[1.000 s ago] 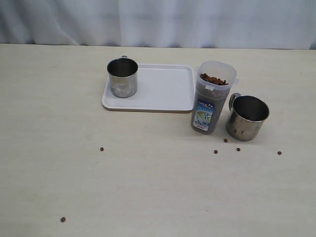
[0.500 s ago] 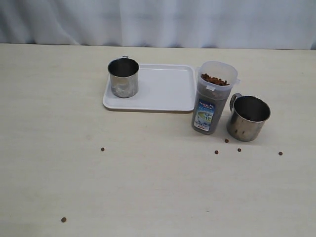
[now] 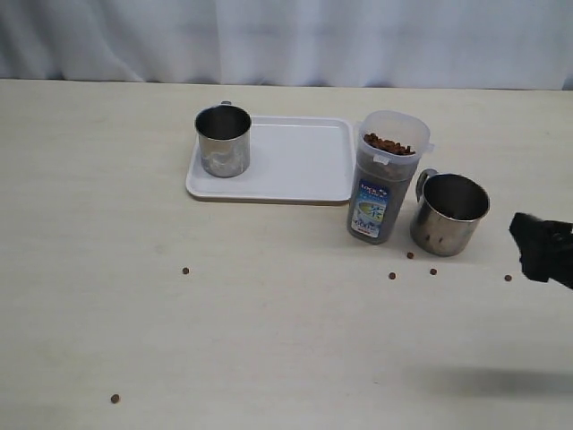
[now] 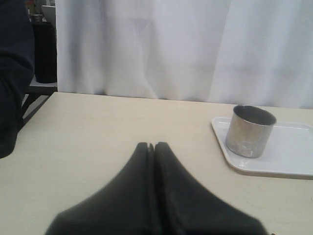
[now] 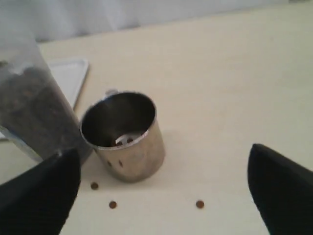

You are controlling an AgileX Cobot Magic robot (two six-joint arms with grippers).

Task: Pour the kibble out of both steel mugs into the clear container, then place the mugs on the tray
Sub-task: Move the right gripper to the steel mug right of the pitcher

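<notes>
Pale tabletop (image 3: 269, 340) runs back to a white curtain (image 3: 286, 36). One steel mug (image 3: 223, 141) already stands on the tray (image 3: 295, 161). The other steel mug (image 3: 449, 213) sits on the table just beside the clear container (image 3: 387, 179), which holds kibble (image 3: 388, 143) nearly to its top. Within the last second the right gripper (image 3: 540, 247) has come in from the right edge, jaws spread wide and facing that second mug. The mug looks empty, though its dim bottom is hard to read. Pouring seems done; carrying this mug to the tray is likely what remains. The left gripper (image 4: 154, 147) hangs apart, fingers pressed together, holding nothing. Stray pellets (image 3: 391, 275) dot the table.
</notes>
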